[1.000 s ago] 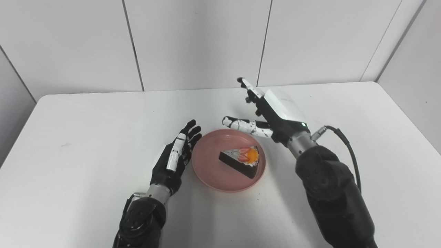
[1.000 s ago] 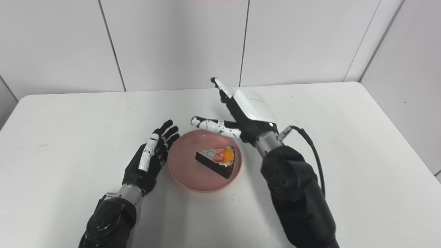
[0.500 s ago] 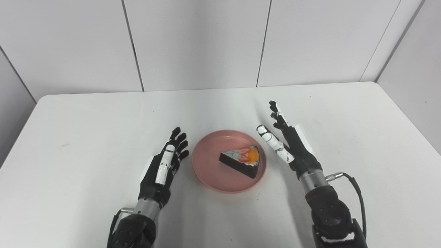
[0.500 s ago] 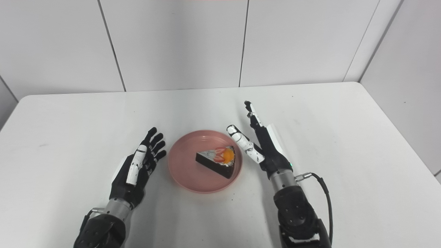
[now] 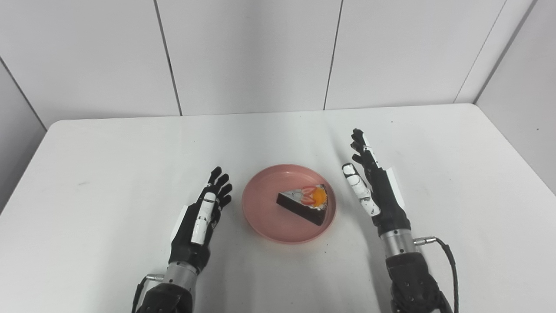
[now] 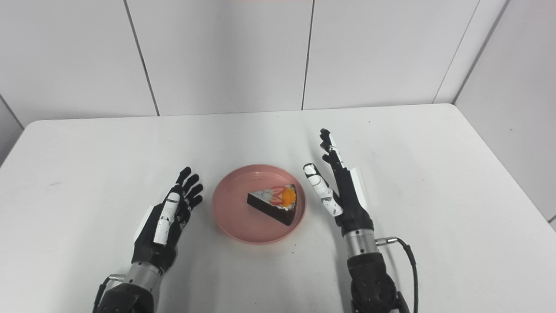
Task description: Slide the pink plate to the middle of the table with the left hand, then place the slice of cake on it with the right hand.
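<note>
Bright, even light is falling from above and the pictures are looking sharp. The hands are throwing only soft, pale shadows on the white table (image 5: 108, 143).

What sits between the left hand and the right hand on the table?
The pink plate with the slice of cake on it lies between the left hand and the right hand; both eye views show it.

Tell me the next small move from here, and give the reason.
Probably none beyond drawing both hands back to rest. The slice of cake already sits on the pink plate near the table's middle, and the left hand and right hand are open, off the plate on either side.
</note>
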`<state>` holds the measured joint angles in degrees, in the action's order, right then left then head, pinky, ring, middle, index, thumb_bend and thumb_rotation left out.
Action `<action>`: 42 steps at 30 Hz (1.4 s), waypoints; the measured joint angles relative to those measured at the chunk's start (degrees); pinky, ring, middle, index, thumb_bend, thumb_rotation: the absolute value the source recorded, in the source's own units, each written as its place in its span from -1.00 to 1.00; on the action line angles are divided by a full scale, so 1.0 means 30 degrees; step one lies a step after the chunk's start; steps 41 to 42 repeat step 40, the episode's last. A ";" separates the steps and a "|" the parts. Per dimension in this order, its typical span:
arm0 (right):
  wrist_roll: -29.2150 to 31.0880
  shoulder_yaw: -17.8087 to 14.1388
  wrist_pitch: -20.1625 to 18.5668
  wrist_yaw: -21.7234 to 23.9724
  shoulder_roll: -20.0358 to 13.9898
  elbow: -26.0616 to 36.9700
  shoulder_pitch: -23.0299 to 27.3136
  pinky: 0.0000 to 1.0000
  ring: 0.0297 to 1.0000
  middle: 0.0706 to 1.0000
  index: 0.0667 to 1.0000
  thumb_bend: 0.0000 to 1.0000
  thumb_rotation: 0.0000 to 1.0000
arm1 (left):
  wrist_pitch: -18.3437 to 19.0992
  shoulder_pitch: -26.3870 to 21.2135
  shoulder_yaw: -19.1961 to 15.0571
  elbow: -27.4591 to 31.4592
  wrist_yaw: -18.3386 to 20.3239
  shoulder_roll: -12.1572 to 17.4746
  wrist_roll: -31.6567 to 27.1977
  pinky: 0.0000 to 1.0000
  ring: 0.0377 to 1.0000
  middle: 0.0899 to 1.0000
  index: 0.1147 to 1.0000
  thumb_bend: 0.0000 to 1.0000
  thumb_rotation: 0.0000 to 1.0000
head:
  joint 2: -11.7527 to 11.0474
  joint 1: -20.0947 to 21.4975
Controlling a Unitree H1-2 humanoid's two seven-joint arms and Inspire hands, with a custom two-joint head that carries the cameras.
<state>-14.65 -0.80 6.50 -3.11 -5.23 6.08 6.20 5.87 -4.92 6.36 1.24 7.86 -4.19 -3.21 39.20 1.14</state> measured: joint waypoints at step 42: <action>0.3213 0.0232 -0.3725 0.0645 0.0598 -0.0527 -0.0470 0.98 0.98 0.97 0.98 -0.60 1.00 | -0.2297 -0.0667 0.0590 -0.1553 -0.0148 0.1042 0.2003 0.95 0.96 0.98 0.95 -0.21 1.00 | -0.0088 -0.0527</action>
